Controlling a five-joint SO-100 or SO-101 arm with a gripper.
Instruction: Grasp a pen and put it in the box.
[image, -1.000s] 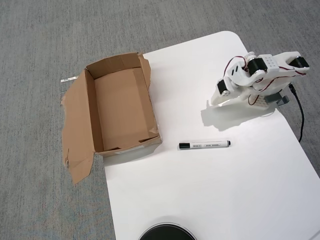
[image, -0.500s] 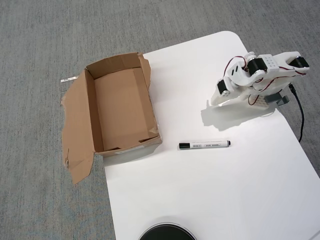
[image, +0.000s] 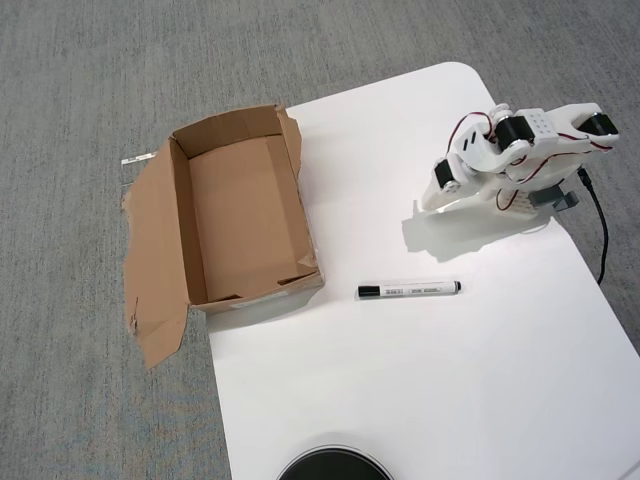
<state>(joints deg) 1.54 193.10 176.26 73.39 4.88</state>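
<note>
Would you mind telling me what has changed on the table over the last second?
Nothing has visibly changed. The pen lies flat on the white table in the same spot, just right of the box, which is empty and unmoved. The arm stays folded at the table's far right, and nothing has been grasped or released.

White table (image: 420, 390) on grey carpet (image: 90, 80), black cable (image: 600, 230) at its edge
</note>
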